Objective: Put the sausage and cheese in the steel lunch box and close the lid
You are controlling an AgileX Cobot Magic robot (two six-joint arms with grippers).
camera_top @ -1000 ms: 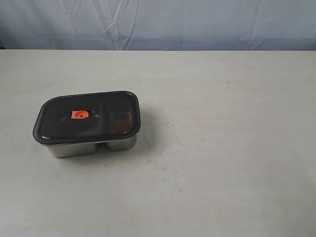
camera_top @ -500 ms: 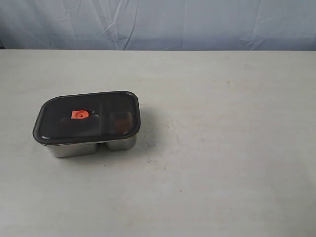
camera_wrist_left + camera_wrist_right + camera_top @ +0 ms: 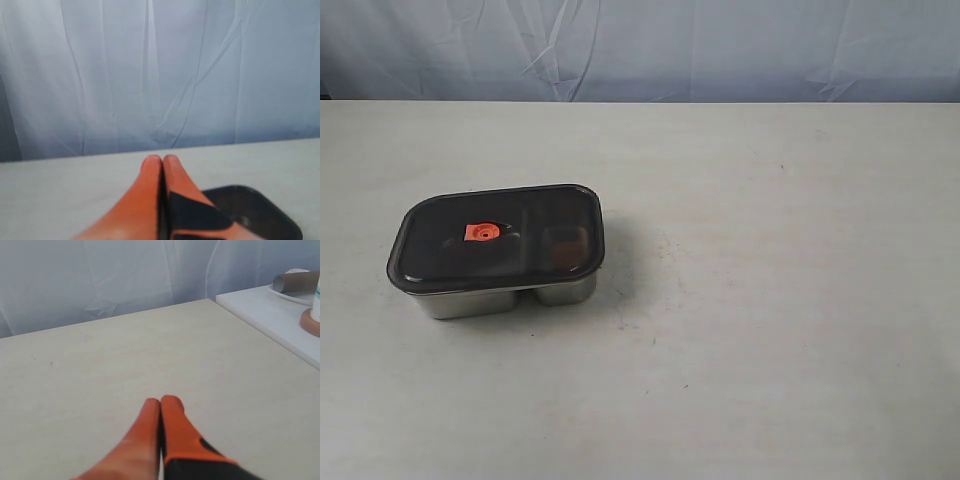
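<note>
The steel lunch box (image 3: pixel 505 296) stands on the left of the table with the dark lid (image 3: pixel 498 238) seated flat on it, its orange valve tab (image 3: pixel 481 232) facing up. Through the lid only dim shapes show, so the sausage and the cheese are hidden. Neither arm appears in the exterior view. My left gripper (image 3: pixel 162 158) is shut, orange fingertips pressed together with nothing between them, held above the table with a corner of the lid (image 3: pixel 260 215) beside it. My right gripper (image 3: pixel 160 400) is shut and empty over bare tabletop.
A blue cloth backdrop (image 3: pixel 640 50) hangs behind the table. In the right wrist view a white side surface (image 3: pixel 280 320) adjoins the table, carrying a cardboard tube (image 3: pixel 295 281) on a plate and a round brown-based object (image 3: pixel 311 320).
</note>
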